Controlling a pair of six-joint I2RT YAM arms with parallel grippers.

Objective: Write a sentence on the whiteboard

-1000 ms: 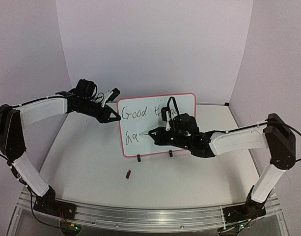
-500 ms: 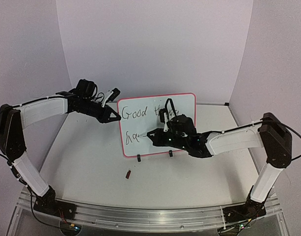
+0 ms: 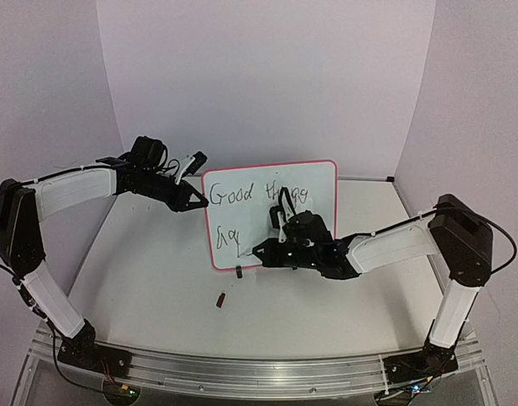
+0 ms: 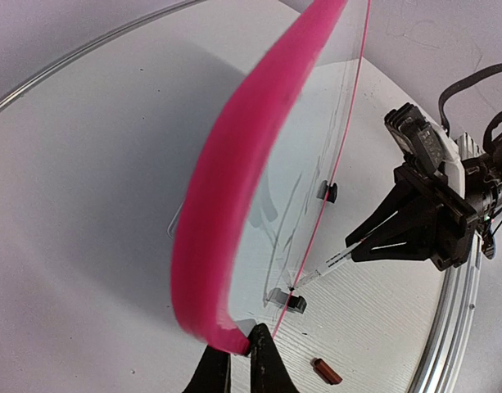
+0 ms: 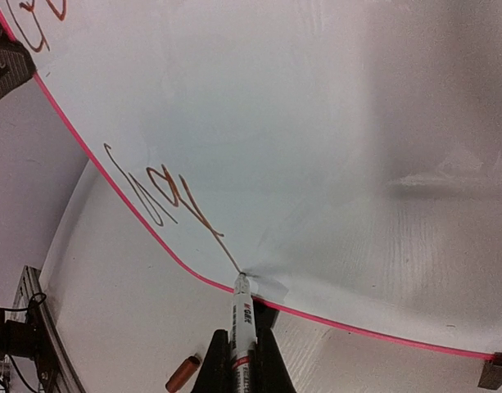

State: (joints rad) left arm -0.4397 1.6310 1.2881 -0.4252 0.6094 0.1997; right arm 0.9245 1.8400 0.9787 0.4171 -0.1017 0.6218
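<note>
The whiteboard [image 3: 320, 188], pink-framed, stands upright on black clip feet [image 3: 239, 271] mid-table. My left gripper [image 3: 199, 201] is shut on its upper left edge; in the left wrist view the jaws [image 4: 238, 360] pinch the pink frame [image 4: 222, 213]. The right gripper [image 3: 264, 250] is shut on a white marker [image 5: 242, 315], its tip touching the board just above the bottom frame. The sentence [image 3: 233, 196] shows as "Good" plus a partly hidden word on top, and a short scrawl [image 5: 156, 190] below with a long tail running down to the tip.
A small reddish-brown marker cap [image 3: 220, 299] lies on the table in front of the board, also in the wrist views as the cap [image 5: 183, 372]. White walls enclose the table on the left, back and right. A metal rail [image 3: 242, 368] runs along the near edge.
The right gripper has dropped lower with the marker, drawing a stroke down to the board's bottom edge and uncovering more of the top line. The left arm has not moved.
</note>
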